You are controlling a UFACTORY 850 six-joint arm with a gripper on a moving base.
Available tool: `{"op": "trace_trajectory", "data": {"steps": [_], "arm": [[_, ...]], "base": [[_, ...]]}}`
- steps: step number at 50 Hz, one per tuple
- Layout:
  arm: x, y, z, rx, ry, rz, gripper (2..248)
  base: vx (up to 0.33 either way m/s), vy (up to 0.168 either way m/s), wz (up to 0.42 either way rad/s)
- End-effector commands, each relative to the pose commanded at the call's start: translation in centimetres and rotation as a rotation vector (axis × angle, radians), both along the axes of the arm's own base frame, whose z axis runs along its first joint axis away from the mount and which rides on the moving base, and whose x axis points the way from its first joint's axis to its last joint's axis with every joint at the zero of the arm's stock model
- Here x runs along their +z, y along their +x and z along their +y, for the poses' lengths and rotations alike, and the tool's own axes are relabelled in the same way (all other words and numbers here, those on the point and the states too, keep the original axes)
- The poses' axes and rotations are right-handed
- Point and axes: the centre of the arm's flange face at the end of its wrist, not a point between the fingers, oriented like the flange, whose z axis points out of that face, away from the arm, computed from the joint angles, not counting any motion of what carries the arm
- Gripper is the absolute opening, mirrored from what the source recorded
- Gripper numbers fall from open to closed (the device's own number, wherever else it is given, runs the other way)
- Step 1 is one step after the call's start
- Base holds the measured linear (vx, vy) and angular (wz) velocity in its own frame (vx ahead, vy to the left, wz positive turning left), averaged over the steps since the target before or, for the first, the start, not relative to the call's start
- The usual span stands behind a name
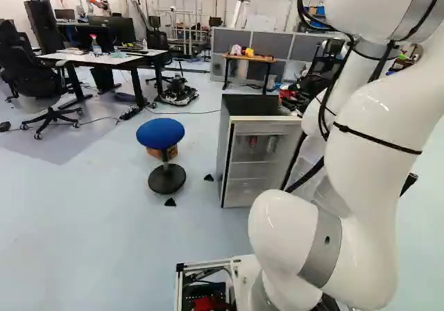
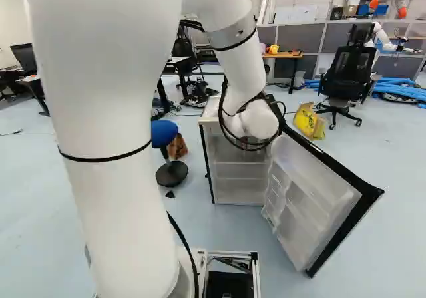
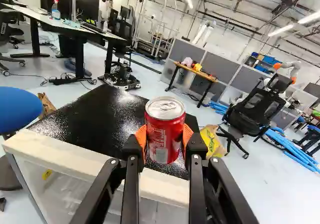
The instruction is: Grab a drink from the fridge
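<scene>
Gripping a red metal drink can [image 3: 164, 129] from both sides, the black two-fingered gripper [image 3: 164, 140] is pressing its orange pads [image 3: 142, 138] against it; in the wrist view the can is showing against the glossy black top of a small fridge [image 1: 223, 151]. The fridge's black-edged, pale-lined door [image 2: 313, 195] is standing open, and a round blue stool [image 1: 160, 132] is standing near the fridge

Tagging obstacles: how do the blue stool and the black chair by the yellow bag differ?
Stool: backless, round blue seat; chair: black, with a backrest.
Stool: round disc foot; chair: spoked base on casters.
The stool stands nearer the fridge than the chair.
Both stand upright.
</scene>
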Motion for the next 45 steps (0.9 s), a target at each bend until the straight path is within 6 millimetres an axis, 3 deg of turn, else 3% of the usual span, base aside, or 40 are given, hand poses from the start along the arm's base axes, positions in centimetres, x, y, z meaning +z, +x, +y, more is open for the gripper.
{"op": "trace_trajectory", "data": {"steps": [45], "arm": [[-0.4,3.7,1.1,-0.143,0.083,0.022,92]], "base": [[0.0,0.0,0.0]]}}
